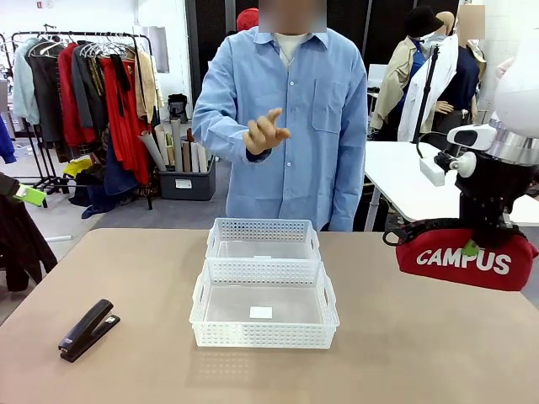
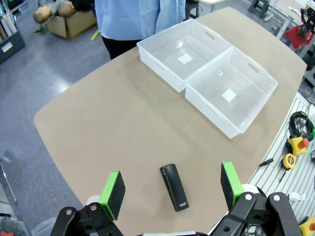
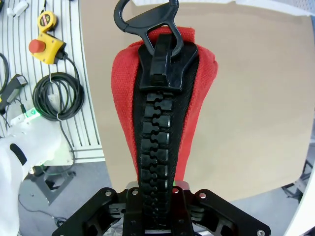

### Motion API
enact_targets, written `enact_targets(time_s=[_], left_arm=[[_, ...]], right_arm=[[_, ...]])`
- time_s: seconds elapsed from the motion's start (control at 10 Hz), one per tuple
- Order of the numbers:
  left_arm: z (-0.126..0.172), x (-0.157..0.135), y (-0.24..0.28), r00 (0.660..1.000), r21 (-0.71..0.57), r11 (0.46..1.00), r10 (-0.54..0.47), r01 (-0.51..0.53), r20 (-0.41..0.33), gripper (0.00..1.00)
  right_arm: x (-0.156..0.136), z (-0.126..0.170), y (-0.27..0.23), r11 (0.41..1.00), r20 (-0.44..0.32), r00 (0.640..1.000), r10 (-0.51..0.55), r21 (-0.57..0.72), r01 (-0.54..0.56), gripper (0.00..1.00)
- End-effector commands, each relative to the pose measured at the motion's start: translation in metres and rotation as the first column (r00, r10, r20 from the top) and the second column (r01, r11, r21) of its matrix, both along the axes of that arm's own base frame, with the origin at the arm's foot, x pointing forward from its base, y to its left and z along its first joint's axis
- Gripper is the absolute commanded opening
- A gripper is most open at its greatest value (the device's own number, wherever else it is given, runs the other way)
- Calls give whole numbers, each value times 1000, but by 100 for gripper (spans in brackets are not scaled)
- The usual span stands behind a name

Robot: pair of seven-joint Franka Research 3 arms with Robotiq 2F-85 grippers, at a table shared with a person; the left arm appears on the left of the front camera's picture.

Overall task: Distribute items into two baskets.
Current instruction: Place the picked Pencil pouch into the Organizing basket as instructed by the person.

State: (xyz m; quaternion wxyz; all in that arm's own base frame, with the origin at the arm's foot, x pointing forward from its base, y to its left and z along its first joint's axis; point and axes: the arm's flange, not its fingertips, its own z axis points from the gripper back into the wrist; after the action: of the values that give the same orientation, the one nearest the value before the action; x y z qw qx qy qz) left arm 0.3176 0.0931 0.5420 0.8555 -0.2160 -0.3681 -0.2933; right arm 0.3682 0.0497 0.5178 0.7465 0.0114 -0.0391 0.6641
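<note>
The red pouch point(image 1: 467, 259) hangs near the table's right edge, well apart from both baskets, with its white "CAMPUS" lettering facing the robot. The right gripper point(image 1: 472, 246) is clamped on it from above, pinching the top seam where the chunky black zip runs; the right wrist view shows the zip and its clip leading straight out from between the fingers. It looks soft and light, so it likely sags and swings from a pinch like this, and the stiffer zip ridge seems a sensible place to grip. The black stapler point(image 1: 88, 330) lies flat at the table's near left, apart from everything else. It is probably rigid, dense and smooth-skinned, best taken across its narrow body near the middle. The left gripper point(image 2: 172, 188) hovers high at the table's left edge, angled down toward it, with fingers spread wide, holding nothing. The larger basket point(image 1: 265, 335) and the smaller basket point(image 1: 263, 229) behind it sit touching at mid-table, both empty. The person's hand point(image 1: 265, 132) is raised beyond.
</note>
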Motion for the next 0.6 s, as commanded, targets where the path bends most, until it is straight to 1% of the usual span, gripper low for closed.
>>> enact_targets(time_s=[0.0, 0.5], left_arm=[[0, 0, 0, 1000, -14, 1000, -11, 12, 11, 100], [0, 0, 0, 1000, -14, 1000, -11, 12, 11, 100]], right_arm=[[0, 0, 0, 1000, 2, 1000, 0, 2, 0, 0], [0, 0, 0, 1000, 2, 1000, 0, 2, 0, 0]])
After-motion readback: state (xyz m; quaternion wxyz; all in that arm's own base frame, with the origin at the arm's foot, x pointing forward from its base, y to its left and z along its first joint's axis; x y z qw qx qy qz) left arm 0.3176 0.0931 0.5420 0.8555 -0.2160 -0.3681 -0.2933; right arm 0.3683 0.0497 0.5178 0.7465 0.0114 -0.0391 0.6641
